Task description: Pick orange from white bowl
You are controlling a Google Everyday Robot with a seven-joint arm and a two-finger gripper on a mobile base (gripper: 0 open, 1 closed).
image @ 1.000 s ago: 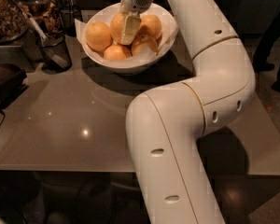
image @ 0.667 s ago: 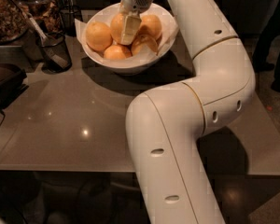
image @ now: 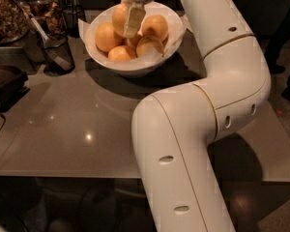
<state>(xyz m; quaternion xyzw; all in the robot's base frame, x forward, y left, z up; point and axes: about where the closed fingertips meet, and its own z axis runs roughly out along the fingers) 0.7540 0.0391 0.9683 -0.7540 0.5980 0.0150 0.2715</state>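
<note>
White arm (image: 183,144) folded over the grey table (image: 63,129), reaching top centre.
It rises from the lower edge, bends at the frame's right and slants up-left into the white bowl (image: 135,67); the gripper (image: 131,23) rests against the topmost orange (image: 118,17) there, grip state unclear.

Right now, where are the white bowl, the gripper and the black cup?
white bowl (image: 135,68): camera view, front wall.
gripper (image: 132,27): camera view, pale tip, over the bowl's middle.
black cup (image: 59,57): camera view, mesh side, left of the bowl.
</note>
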